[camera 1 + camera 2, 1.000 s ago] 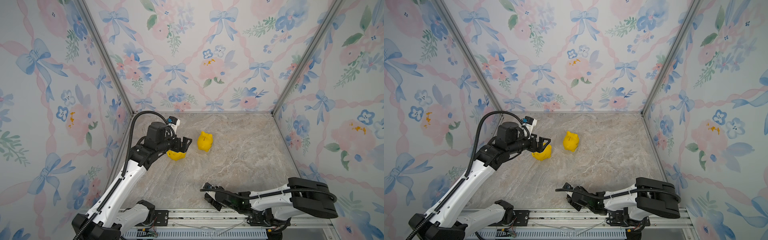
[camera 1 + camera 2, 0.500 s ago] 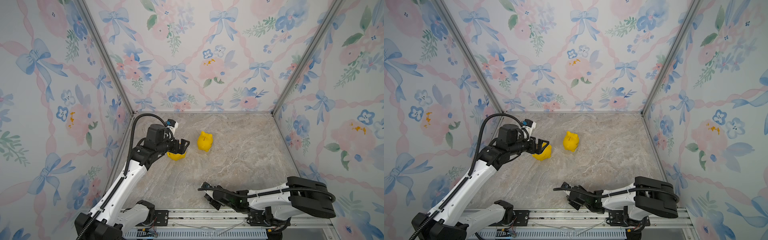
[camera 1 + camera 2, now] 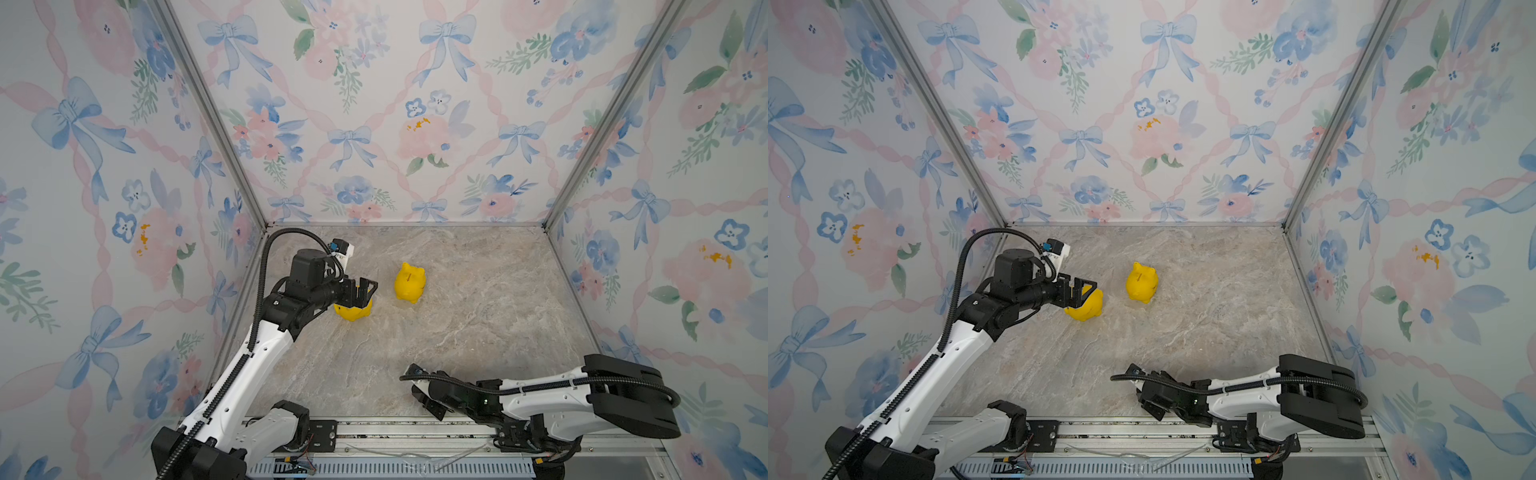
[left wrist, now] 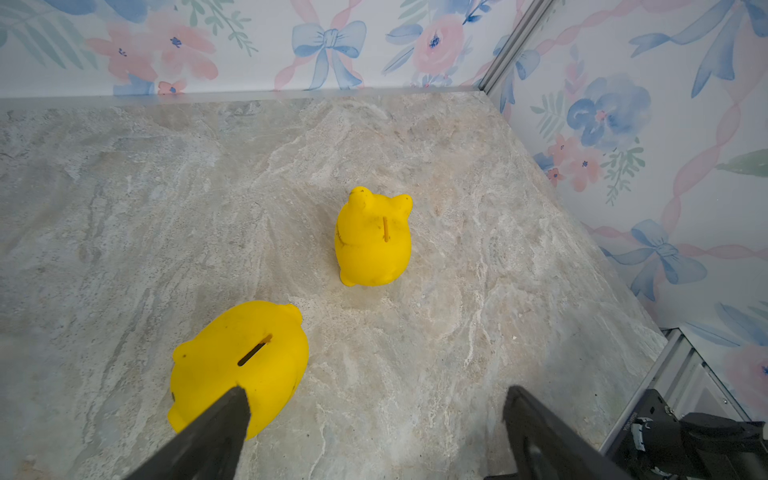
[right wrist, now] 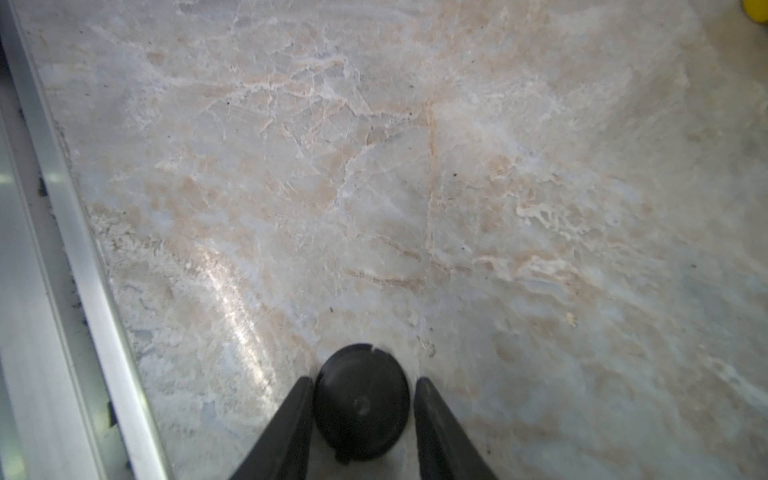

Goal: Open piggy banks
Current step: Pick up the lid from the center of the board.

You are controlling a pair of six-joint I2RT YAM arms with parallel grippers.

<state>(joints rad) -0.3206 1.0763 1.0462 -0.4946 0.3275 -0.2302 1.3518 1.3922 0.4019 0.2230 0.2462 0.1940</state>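
Note:
Two yellow piggy banks stand upright on the marble floor, coin slots up. The near piggy bank [image 3: 354,311] [image 3: 1086,308] [image 4: 243,357] sits partly under my left gripper [image 3: 361,291] [image 3: 1084,291] [image 4: 376,399]. That gripper hovers open and wide, one finger over the pig's back and the other over bare floor. The far piggy bank [image 3: 409,282] [image 3: 1142,283] [image 4: 374,243] stands apart to the right. My right gripper [image 3: 428,405] [image 3: 1151,406] [image 5: 363,380] lies low by the front rail. A black round plug [image 5: 360,405] lies between its fingers; one finger touches it, the other shows a thin gap.
The aluminium front rail [image 5: 83,270] runs close beside my right gripper. Floral walls close in the marble floor [image 3: 478,324] on three sides. A yellow sliver of a piggy bank [image 5: 758,8] shows at the edge of the right wrist view.
My left gripper has sunk slightly toward the near piggy bank and stays wide open. The right gripper's fingers have drawn closer together low by the front rail.

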